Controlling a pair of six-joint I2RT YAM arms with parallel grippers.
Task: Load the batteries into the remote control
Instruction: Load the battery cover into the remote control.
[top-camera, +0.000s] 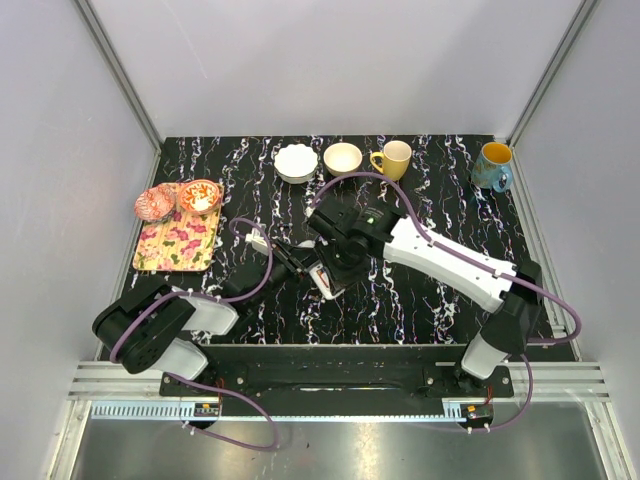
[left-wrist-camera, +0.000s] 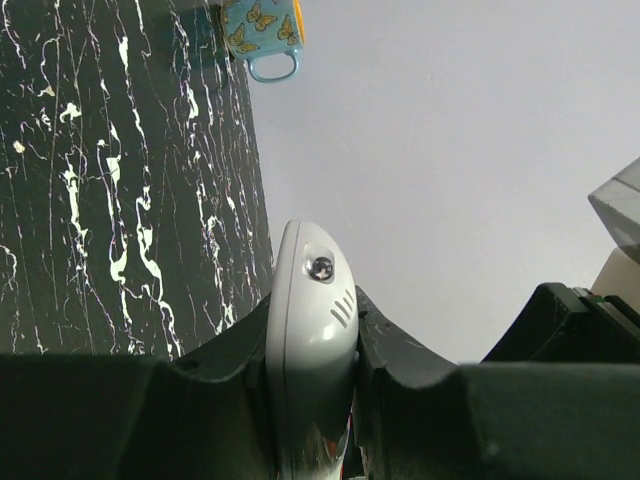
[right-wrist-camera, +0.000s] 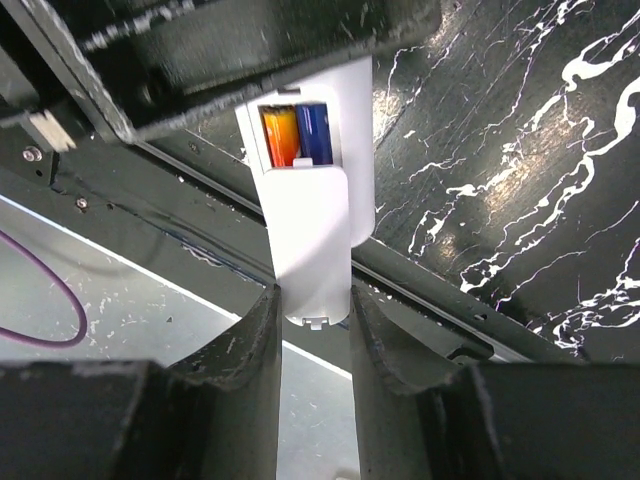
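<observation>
Top external: white bowl (top-camera: 296, 162), yellow mug (top-camera: 393, 159) beyond remote (top-camera: 324, 280) (tray (top-camera: 178, 246) left).

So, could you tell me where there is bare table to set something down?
Bare: between the yellow mug and blue mug, down to the right arm; also between the tray and white bowl. Crowded: the centre, where the left arm meets it at the remote.

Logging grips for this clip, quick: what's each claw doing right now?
Left claw: closed on the remote control.
Right claw: closed on the white battery cover.
</observation>
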